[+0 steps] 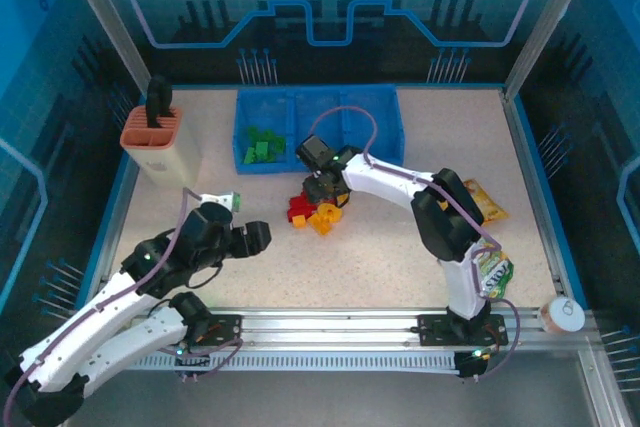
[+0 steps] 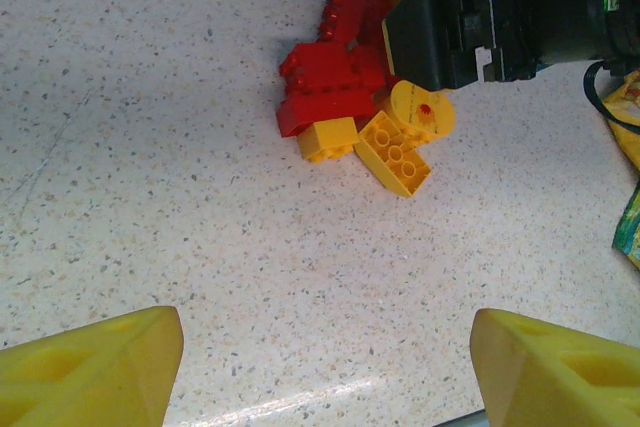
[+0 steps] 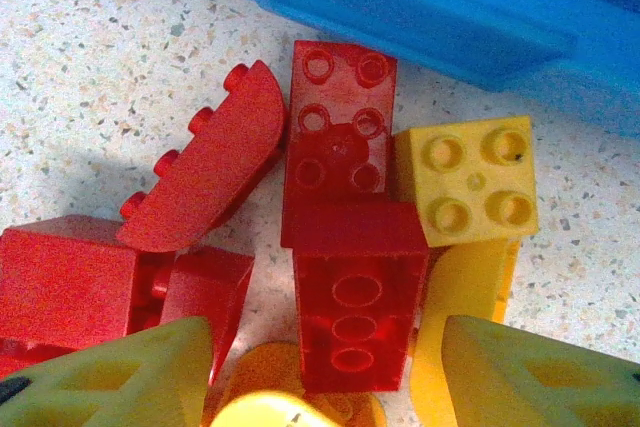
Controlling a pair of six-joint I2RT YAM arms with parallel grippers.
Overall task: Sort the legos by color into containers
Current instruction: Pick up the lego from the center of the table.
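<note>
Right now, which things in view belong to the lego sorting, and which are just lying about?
Job in hand: red legos, yellow legos, green legos, blue tray.
Lying about: beige holder, snack bags, small cup.

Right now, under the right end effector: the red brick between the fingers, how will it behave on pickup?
Probably rigid: the red brick looks like hard moulded plastic, so it shouldn't flex. Its glossy sides may slip in the right end effector. It looks packed against the yellow brick, so lifting it likely drags or topples that neighbour.
</note>
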